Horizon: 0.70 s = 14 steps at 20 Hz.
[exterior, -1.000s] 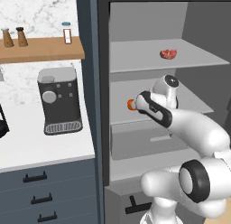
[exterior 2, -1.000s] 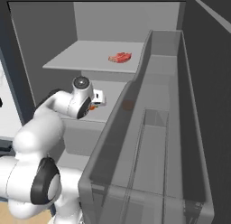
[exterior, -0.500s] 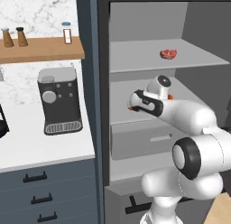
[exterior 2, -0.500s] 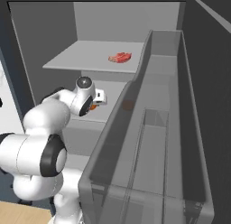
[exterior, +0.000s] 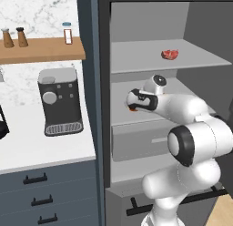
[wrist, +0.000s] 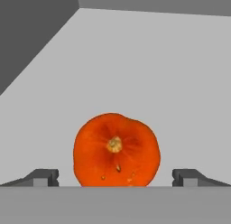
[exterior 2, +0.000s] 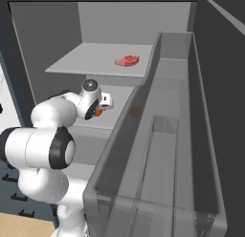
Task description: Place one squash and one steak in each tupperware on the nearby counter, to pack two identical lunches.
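A round orange-red squash (wrist: pixel 116 150) lies on the fridge's grey middle shelf (exterior: pixel 182 90). My gripper (wrist: pixel 116 178) is open around it, with one fingertip (wrist: pixel 43 177) on each side and a gap to the squash on both. From the base, a sliver of the squash (exterior: pixel 132 109) shows under the hand (exterior: pixel 136 100), and again as the squash (exterior 2: pixel 98 112) beside the hand (exterior 2: pixel 98 101). A flat pinkish-red steak (exterior: pixel 170 53) rests on the upper shelf, also seen as the steak (exterior 2: pixel 127 61). The white counter (exterior: pixel 27 150) runs to the left of the fridge. The tupperware is out of view.
A black coffee machine (exterior: pixel 59 100) stands on the counter under a wooden wall shelf (exterior: pixel 41 49) with shakers. The open fridge door with its translucent bins (exterior 2: pixel 162 150) stands close on the right. A grey drawer (exterior: pixel 141 141) sits below the middle shelf.
The arm has stretched further into the fridge, and the hand has shifted slightly left toward the squash. The jaws have stayed open.
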### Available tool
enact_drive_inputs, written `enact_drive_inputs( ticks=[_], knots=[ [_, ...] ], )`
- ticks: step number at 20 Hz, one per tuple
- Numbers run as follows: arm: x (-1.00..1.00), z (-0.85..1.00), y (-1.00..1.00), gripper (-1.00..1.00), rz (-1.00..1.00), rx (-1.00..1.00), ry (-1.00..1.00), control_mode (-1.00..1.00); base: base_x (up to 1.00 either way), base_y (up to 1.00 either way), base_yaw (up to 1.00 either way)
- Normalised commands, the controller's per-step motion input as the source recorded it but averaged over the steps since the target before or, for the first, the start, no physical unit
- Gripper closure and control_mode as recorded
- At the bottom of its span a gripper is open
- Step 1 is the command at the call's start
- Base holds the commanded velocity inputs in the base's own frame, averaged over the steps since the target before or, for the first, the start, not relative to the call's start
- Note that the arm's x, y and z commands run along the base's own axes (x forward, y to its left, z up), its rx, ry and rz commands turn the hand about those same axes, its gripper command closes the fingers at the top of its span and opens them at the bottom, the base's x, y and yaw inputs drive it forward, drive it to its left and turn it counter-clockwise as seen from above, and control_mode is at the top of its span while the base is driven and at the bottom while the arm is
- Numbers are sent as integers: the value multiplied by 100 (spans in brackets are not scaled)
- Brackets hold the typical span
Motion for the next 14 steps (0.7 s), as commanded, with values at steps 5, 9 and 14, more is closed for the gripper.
enact_drive_inputs(
  ticks=[5,9,14],
  knots=[
    [17,-36,10,-100,0,0,4,-100,0,0,0],
    [16,-37,7,-100,0,-2,3,-100,0,0,0],
    [12,-22,1,-100,0,0,0,-100,0,0,0]
  ],
)
